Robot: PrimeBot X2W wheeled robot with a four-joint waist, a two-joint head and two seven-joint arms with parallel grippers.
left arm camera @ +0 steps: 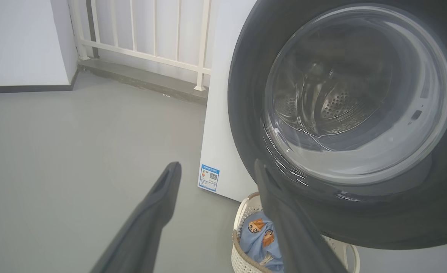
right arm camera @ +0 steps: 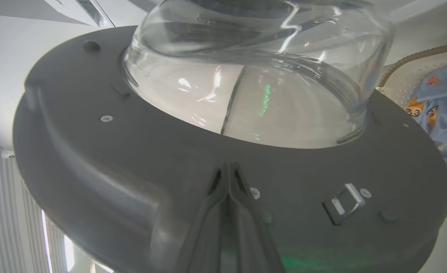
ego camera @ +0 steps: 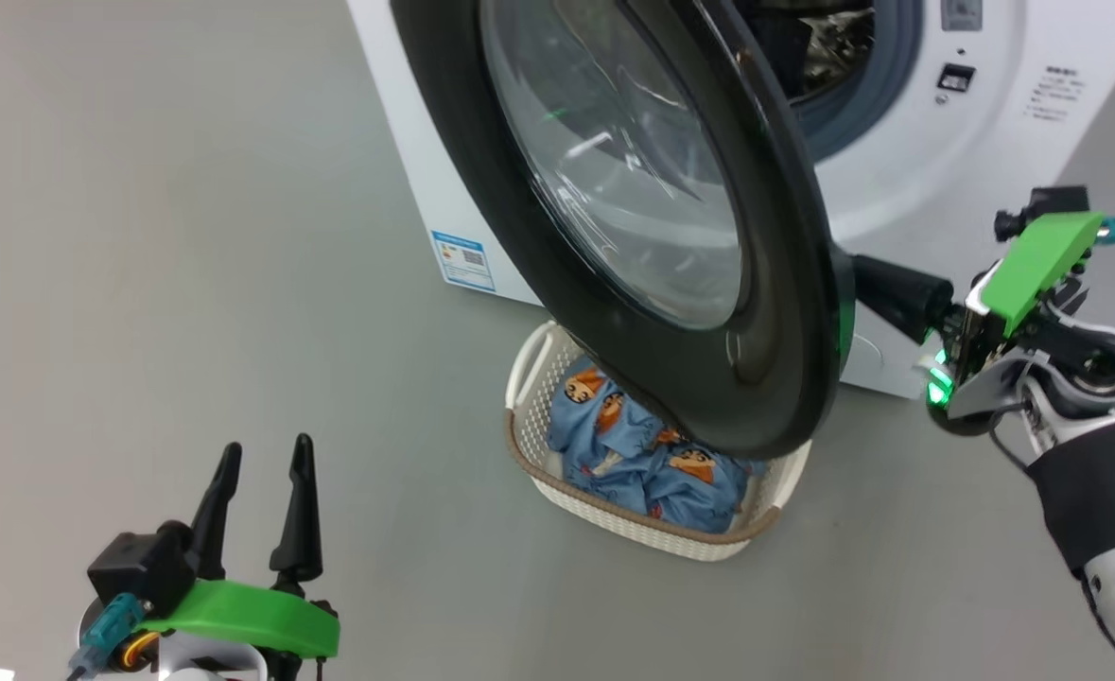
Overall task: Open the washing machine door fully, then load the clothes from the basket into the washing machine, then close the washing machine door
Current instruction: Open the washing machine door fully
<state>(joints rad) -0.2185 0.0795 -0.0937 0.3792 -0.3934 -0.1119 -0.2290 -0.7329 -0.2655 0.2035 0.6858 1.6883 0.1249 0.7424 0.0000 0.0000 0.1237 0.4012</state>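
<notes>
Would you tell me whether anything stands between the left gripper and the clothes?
Partly: the washing machine door hangs over the far side of the basket, covering some clothes; the near side faces the left gripper uncovered.

We see the washing machine door [ego camera: 800, 284] with a glossy black plastic rim around smooth clear glass, the basket [ego camera: 633, 525] of perforated cream plastic, the clothes [ego camera: 614, 445] of soft printed cloth, and a matt grey floor [ego camera: 188, 284].

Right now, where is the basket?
In the head view the basket sits on the floor at lower centre, just in front of the washing machine, partly hidden behind the lower rim of the open washing machine door.
</notes>
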